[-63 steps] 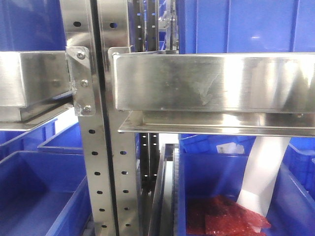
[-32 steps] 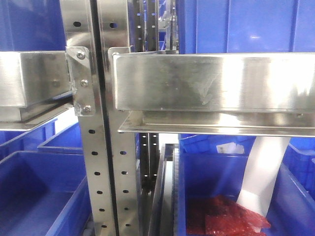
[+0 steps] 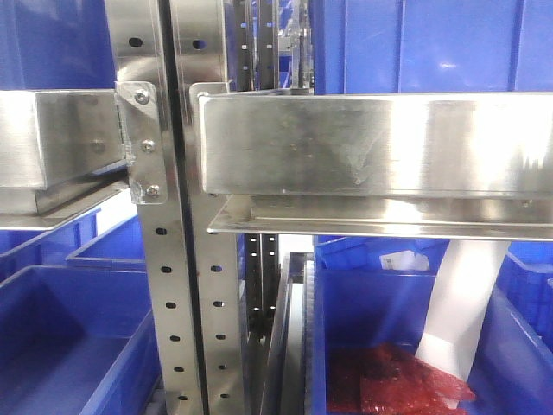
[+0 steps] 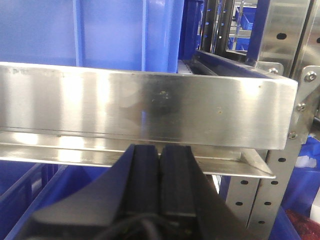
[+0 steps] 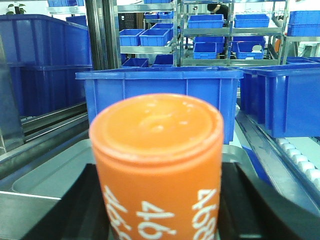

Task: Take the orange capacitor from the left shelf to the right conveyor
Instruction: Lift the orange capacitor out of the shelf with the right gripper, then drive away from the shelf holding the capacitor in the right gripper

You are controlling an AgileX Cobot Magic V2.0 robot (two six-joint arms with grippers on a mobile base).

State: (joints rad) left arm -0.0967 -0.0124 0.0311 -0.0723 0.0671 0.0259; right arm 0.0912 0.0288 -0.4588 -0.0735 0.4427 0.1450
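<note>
Right gripper (image 5: 159,220) grips the orange capacitor (image 5: 157,150) upright between black fingers (image 5: 75,205). Silver tray (image 5: 50,175) just behind, then a blue bin (image 5: 160,90). Left gripper (image 4: 160,167) is closed on nothing, its tips near the left shelf (image 4: 150,110) rail, with an upper blue bin (image 4: 110,35) beyond.

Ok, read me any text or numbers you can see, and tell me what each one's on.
"4680": white print on the side of the orange capacitor, repeated; the other copies are cut off at the picture's edge.
White label on a blue bin, front view: too small to read.
Nothing else is legible.
</note>
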